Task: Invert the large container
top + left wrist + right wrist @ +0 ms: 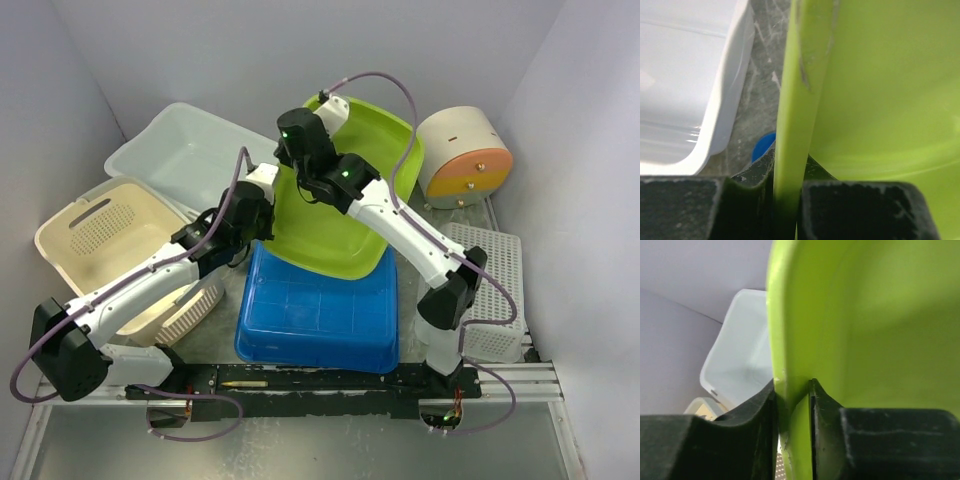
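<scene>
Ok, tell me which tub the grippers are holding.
The lime-green tub: left gripper and right gripper clamp its rim. Blue tub, white tub, cream basket are unheld.

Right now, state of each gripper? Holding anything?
Left gripper: closed, fingers clamped on the rim of the green container.
Right gripper: closed on the same green container's rim.

The blue bin (320, 320) is partly hidden under the green container (325, 235). Left of that container, the left arm (150, 270) covers part of the cream basket (95, 235).
</scene>
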Controlling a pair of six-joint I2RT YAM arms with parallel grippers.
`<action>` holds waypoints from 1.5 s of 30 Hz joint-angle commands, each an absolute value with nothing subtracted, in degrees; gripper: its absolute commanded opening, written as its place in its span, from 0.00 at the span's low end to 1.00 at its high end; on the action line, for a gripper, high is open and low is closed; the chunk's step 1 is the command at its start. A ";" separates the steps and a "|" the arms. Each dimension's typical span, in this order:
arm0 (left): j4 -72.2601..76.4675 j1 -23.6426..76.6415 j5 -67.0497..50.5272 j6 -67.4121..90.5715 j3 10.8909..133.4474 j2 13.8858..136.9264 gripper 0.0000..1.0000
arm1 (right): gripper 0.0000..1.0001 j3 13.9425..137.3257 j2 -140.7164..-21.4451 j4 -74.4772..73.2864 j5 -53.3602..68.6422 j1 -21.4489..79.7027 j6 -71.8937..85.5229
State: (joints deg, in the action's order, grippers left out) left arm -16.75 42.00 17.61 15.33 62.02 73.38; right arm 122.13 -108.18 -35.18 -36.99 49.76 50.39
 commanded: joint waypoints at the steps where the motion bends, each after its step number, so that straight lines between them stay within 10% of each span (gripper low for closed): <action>1: -10.33 43.41 17.71 14.70 62.59 69.66 0.07 | 0.09 113.75 -103.16 -27.45 -33.65 49.32 50.68; 7: -10.31 43.51 15.29 14.71 62.85 68.55 0.09 | 0.00 109.59 -100.70 -21.43 -26.21 46.12 45.70; 13: -12.30 43.51 8.97 16.40 64.24 66.29 0.66 | 0.00 97.76 -95.67 -5.37 0.49 34.37 43.87; 18: -14.89 43.42 3.14 18.93 66.17 64.19 0.82 | 0.00 101.54 -97.03 -3.07 13.61 28.66 43.05; 45: -23.56 43.33 4.27 23.19 72.67 61.55 0.83 | 0.00 89.61 -118.39 28.13 49.08 7.06 79.23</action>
State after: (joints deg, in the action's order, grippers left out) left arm -23.55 43.44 3.84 22.74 71.94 62.13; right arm 94.41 -118.21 22.52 44.77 8.97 76.03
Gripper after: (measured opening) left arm 0.829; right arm 0.092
